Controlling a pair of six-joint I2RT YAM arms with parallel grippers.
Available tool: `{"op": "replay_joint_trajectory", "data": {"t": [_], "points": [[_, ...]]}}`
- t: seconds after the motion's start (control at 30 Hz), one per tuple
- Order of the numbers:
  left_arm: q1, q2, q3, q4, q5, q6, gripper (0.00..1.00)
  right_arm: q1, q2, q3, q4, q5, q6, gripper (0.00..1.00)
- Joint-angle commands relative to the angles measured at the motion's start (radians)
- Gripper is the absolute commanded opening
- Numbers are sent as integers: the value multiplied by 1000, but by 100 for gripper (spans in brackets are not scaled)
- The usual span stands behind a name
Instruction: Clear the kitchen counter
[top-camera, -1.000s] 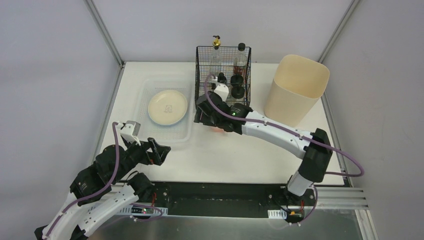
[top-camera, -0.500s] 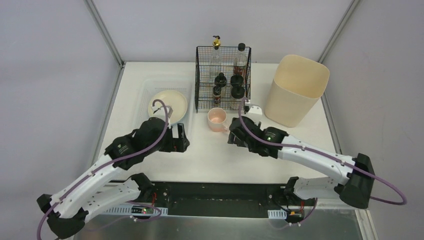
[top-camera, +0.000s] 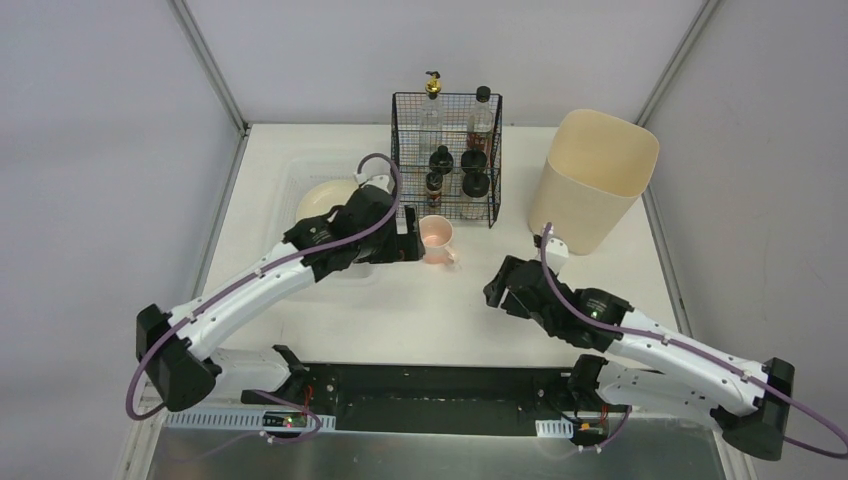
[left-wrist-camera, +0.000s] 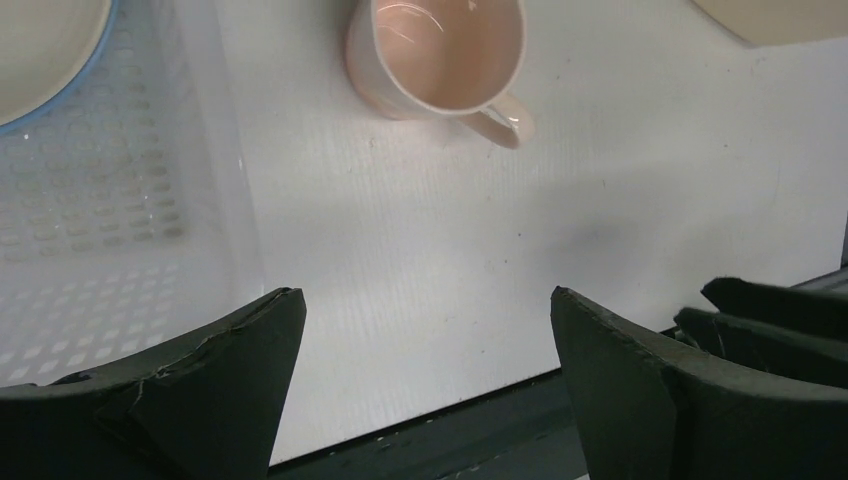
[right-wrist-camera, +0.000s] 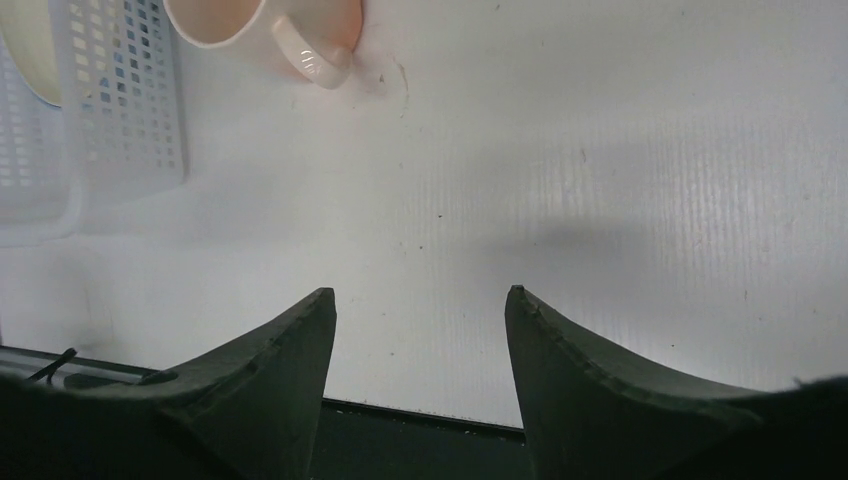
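The kitchen counter (top-camera: 420, 310) is the white tabletop. A pink mug (top-camera: 437, 238) stands upright on it in front of the black wire rack (top-camera: 445, 155). My left gripper (top-camera: 410, 242) is open and empty, just left of the mug. In the left wrist view the mug (left-wrist-camera: 435, 55) lies ahead of the open gripper (left-wrist-camera: 423, 292), apart from it. My right gripper (top-camera: 497, 290) is open and empty over bare counter, right of and nearer than the mug. In the right wrist view the mug (right-wrist-camera: 250, 20) is at the top left, far from the gripper (right-wrist-camera: 418, 291).
A translucent white tray (top-camera: 300, 170) at the left holds a cream plate (top-camera: 318, 195), partly hidden by my left arm. The wire rack holds several bottles. A tall beige bin (top-camera: 592, 180) stands at the back right. The counter's near edge (right-wrist-camera: 420, 405) is close below my right fingers.
My right gripper let go of the mug by the rack and pulled back to the right front. My left arm swung from the near left up to beside the mug.
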Motion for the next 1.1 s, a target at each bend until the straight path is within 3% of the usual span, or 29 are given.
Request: {"op": "replay_joint_trajectory", "data": {"t": [0.0,0.33,0.63,1.07], "points": [[12,123,79,48,-5,-48,97,2,-99,-29,-12,-20,50,66],[37,356,194,52,-34,-111,95,6,-217,-99,-34,-54,102,65],[109,473,216,71,22,-173,84,6,-341,-133,-74,-45,117,65],[140,623,271,78,58,-191,69,6,-368,-160,-65,-64,129,65]]}}
